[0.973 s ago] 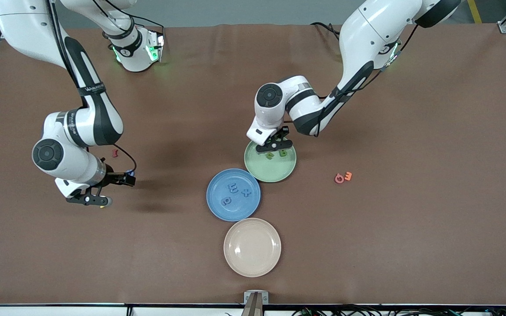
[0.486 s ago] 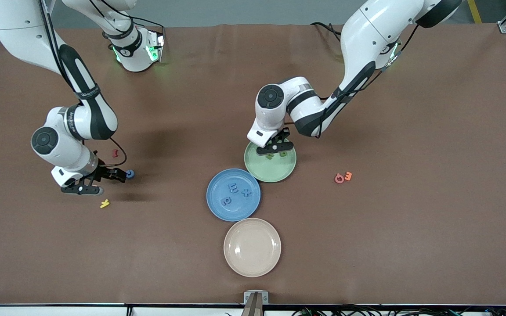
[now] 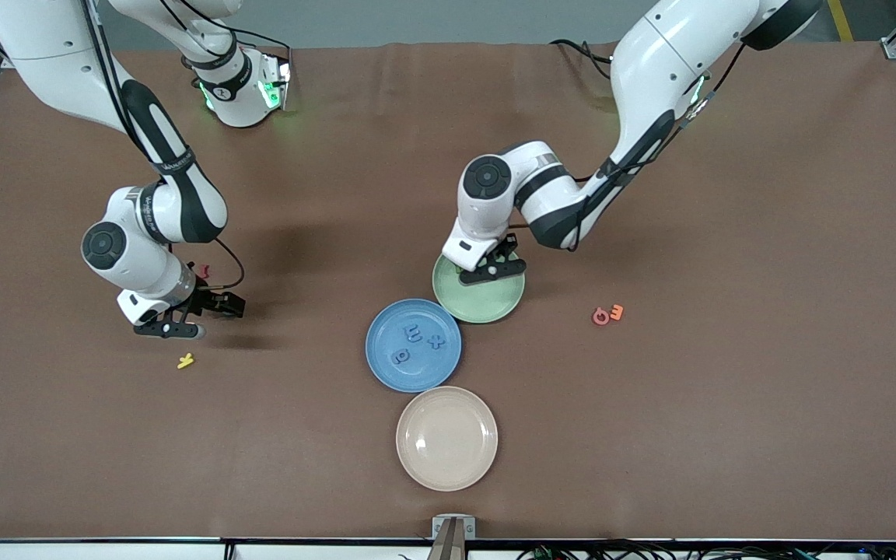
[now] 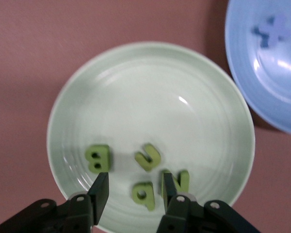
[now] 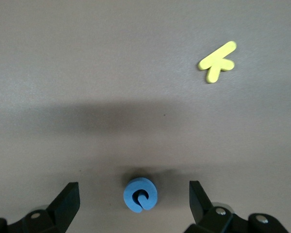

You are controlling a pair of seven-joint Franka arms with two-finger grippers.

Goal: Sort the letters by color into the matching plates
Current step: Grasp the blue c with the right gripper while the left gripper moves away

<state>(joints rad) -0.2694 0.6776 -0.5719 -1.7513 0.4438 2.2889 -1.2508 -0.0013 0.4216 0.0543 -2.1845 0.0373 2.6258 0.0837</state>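
Here, my left pincer (image 4: 133, 194) hung over the green plate (image 4: 150, 82), jaws parted and empty; four green letters (image 4: 147, 157) lay inside, hidden by the wrist in the front view. The right pincer (image 5: 134, 204) stood spread wide around a blue letter (image 5: 140, 195) on the tabletop (image 3: 728, 428), which the front view also hid. Three blue letters (image 3: 414, 335) sat in the blue plate (image 3: 386, 373).

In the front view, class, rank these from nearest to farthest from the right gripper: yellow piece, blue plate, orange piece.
From the right gripper:
1. Yellow piece, on the table just by it.
2. Blue plate, mid-table.
3. Orange piece, toward the left arm's end.
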